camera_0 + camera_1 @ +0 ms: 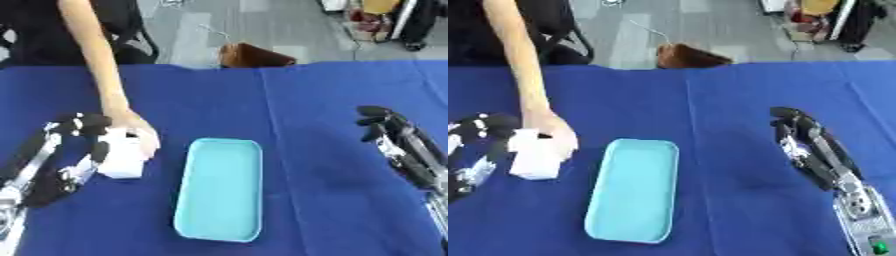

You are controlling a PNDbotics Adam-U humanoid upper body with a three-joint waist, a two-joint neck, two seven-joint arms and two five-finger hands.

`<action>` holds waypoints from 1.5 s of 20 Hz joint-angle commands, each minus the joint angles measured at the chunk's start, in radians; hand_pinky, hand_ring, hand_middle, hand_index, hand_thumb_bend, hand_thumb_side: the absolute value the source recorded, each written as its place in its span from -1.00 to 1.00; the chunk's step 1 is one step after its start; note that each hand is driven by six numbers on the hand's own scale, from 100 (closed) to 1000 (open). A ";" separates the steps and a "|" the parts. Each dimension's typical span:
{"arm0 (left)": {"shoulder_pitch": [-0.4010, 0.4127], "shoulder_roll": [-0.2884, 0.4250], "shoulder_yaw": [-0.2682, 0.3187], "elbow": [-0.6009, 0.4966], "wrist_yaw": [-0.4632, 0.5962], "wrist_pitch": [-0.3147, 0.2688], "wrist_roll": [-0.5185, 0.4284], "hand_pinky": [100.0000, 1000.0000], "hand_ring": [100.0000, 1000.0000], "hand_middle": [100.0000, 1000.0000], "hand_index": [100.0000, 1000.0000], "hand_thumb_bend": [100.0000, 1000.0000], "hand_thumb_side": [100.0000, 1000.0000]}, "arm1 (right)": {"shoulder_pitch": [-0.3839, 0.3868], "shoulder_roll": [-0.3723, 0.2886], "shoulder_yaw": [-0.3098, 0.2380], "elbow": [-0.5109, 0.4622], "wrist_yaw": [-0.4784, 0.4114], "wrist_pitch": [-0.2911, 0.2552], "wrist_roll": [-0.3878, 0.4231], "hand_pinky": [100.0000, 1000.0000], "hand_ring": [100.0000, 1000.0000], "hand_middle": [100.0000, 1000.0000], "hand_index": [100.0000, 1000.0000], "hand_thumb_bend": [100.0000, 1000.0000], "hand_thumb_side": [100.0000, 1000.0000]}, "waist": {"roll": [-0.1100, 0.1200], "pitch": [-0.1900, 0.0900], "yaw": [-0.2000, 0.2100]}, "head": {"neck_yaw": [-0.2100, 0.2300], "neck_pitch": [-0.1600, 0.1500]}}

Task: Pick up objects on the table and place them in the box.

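A white block (122, 159) lies on the blue table left of a shallow turquoise box (219, 200), which holds nothing. A person's bare hand (136, 131) reaches in from the far side and grips the block from above. My left hand (61, 165) hovers just left of the block with fingers stretched up. Its thumb (100, 150) is clear of the block's left side and the fingertips (80, 123) sit beside the person's hand. My right hand (807, 145) hangs open above the table well right of the box, holding nothing.
The blue cloth (324, 100) covers the whole table. A brown object (252, 55) stands just past the far edge, with a black chair (136, 35) behind the person's arm. Bare cloth lies between the box and my right hand.
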 commanded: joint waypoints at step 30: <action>-0.017 0.121 0.007 -0.122 -0.289 0.032 0.024 0.42 0.49 0.57 0.71 -0.24 0.47 | 0.003 -0.016 -0.011 -0.021 -0.004 0.000 -0.007 0.21 0.57 0.73 0.73 -1.00 0.61 | 0.006 -0.018 0.007 | 0.016 -0.002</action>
